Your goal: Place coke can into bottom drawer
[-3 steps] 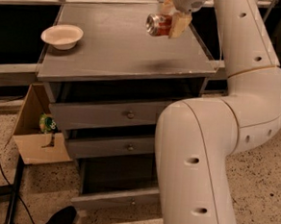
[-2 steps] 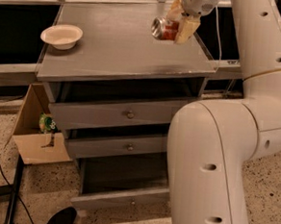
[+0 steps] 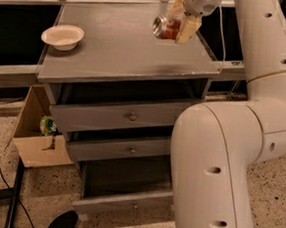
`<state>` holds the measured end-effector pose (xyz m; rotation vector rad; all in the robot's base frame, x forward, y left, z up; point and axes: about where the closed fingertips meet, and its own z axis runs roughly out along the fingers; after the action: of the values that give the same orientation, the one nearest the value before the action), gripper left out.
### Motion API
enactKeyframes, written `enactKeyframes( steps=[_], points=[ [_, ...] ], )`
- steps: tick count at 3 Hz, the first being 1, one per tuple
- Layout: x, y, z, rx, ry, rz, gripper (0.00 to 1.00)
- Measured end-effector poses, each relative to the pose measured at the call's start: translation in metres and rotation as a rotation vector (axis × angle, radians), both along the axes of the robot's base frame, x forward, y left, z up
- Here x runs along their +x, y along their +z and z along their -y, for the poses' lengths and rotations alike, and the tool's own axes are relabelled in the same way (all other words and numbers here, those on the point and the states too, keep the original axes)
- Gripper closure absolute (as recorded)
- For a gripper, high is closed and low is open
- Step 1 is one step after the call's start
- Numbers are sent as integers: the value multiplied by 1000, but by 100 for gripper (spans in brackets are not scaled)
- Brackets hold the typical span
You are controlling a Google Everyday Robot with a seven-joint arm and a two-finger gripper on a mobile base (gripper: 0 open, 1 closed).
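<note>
Camera view: tool (image 3: 176, 26) pinches coke can (image 3: 161, 27) above cabinet top (image 3: 118, 50); can lies sideways, silver end pointing left.

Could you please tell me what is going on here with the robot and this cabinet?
The robot's claw holds a coke can tipped on its side, in the air above the back right part of the cabinet top. The bottom drawer is pulled out, and the can has not yet gone into it. A white bowl sits on the cabinet top at the left, away from the claw.
</note>
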<state>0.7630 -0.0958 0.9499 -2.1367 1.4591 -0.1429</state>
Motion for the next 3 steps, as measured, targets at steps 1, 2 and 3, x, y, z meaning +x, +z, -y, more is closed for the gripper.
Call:
enactKeyframes(
  steps=[1,2,3],
  points=[
    [-1,1,4,23,-23,-4,100],
    [-16,8,12,41,-38,-27,100],
    [-36,19,10,58,-32,-44,100]
  ],
)
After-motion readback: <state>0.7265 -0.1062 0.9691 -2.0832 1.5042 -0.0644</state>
